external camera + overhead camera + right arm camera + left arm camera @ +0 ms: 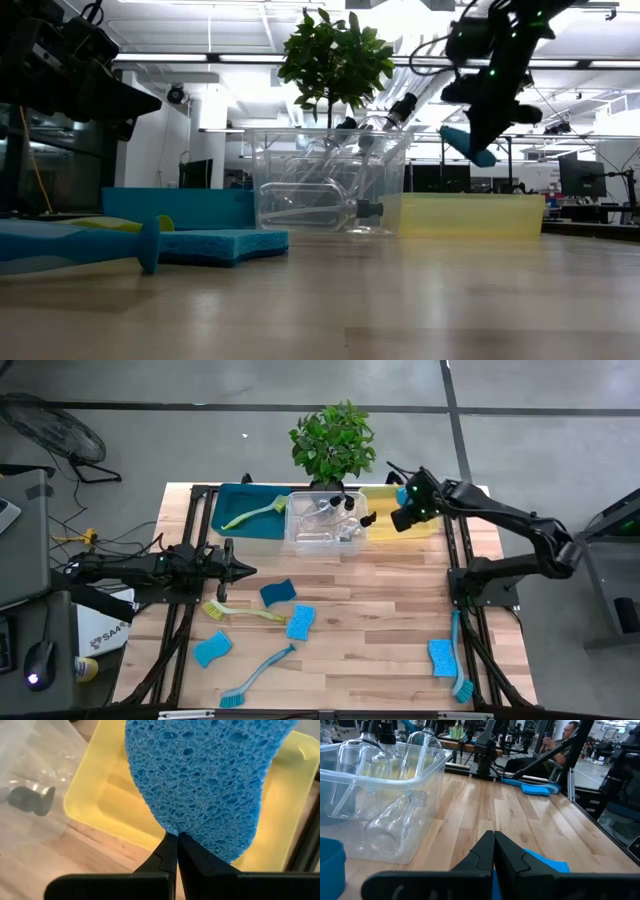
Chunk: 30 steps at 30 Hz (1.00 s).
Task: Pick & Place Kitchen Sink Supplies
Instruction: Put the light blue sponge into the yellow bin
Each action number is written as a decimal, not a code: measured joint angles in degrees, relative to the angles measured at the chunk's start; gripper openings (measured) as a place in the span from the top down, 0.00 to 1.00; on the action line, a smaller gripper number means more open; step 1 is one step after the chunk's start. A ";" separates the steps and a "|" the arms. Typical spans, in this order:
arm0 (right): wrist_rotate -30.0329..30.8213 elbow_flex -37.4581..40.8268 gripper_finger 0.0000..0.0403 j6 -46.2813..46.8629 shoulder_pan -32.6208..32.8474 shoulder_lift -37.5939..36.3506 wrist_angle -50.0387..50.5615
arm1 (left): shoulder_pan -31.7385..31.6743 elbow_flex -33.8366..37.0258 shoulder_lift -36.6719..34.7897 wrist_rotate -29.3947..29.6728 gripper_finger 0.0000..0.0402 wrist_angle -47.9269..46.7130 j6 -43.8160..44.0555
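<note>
My right gripper [177, 836] hangs above the yellow bin [100, 795] at the table's far right and is shut on a wavy-edged blue sponge [210, 780]. The low view shows that sponge [468, 145] in the air at the gripper's fingertips. My left gripper [245, 570] is shut and holds nothing, hovering at the left near a blue sponge [278, 592]. More sponges [300, 621] [212, 649] [441, 656] lie flat on the table. A yellow-green brush [240, 612] and two blue brushes [258, 678] [460, 660] lie there too. Pump bottles [335, 510] sit in the clear bin [300, 545]. My right gripper pinches the blue sponge by a narrow edge [186, 829] between its two fingertips. The sponge is lifted clear over the yellow bin and, in the low view, sticks out tilted up to the left of the fingertips.
The teal bin [235, 525] at the far left holds a yellow-green brush [255, 512]. A potted green plant [333, 442] stands behind the bins. A person sits beyond the table in the left wrist view. Bare wood lies mid-table [370, 610].
</note>
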State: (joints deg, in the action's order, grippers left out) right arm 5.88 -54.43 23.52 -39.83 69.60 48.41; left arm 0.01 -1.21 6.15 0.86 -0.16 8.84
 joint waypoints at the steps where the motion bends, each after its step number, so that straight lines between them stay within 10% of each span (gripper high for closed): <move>1: -0.20 0.00 1.00 -0.38 -0.50 0.71 -0.44 | 0.00 0.00 0.00 0.00 1.00 0.00 0.00; 30: 2.75 0.00 1.00 1.51 -12.40 17.01 -3.55 | 0.00 0.00 0.00 0.00 1.00 0.02 0.00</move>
State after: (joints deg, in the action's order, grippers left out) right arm 8.63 -54.43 25.02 -52.23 86.61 44.86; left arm 0.01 -1.21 6.15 0.86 -0.14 8.84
